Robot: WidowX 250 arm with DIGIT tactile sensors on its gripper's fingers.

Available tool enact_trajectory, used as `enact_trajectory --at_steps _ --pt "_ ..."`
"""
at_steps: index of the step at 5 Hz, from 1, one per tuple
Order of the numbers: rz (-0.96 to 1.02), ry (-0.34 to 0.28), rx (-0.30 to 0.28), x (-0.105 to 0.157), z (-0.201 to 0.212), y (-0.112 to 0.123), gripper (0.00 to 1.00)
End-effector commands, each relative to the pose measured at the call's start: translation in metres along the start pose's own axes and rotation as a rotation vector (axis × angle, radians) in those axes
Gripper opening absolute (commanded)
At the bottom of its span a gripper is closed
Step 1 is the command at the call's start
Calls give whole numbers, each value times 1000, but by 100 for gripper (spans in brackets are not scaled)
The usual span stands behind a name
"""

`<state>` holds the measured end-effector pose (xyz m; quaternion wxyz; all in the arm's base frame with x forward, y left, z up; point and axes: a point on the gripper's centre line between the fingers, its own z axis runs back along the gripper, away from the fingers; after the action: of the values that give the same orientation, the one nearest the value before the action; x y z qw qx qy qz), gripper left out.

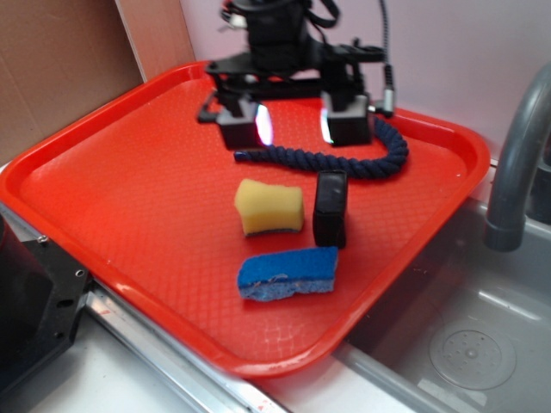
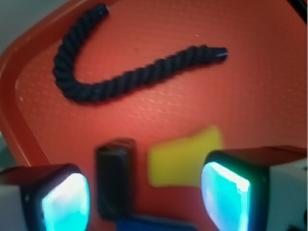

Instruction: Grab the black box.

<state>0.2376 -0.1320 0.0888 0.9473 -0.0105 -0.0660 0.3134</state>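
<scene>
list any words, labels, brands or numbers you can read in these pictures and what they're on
None can be read in either view.
The black box shows a plain glossy face, no label visible.
The yellow sponge, blue sponge, rope and red tray carry no print.
The gripper shows only glowing pads, no markings.
The wrist view is too blurred for any fine print.

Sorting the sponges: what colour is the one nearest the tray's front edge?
Blue sponge; clearest in the exterior view.
</scene>
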Motion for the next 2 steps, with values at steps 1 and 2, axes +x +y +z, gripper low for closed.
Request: enact_trajectory --at_steps 1,2 --pt "-18 56 -49 2 -21 -11 100" --pt "-41 107 -32 -5 -34 -18 100"
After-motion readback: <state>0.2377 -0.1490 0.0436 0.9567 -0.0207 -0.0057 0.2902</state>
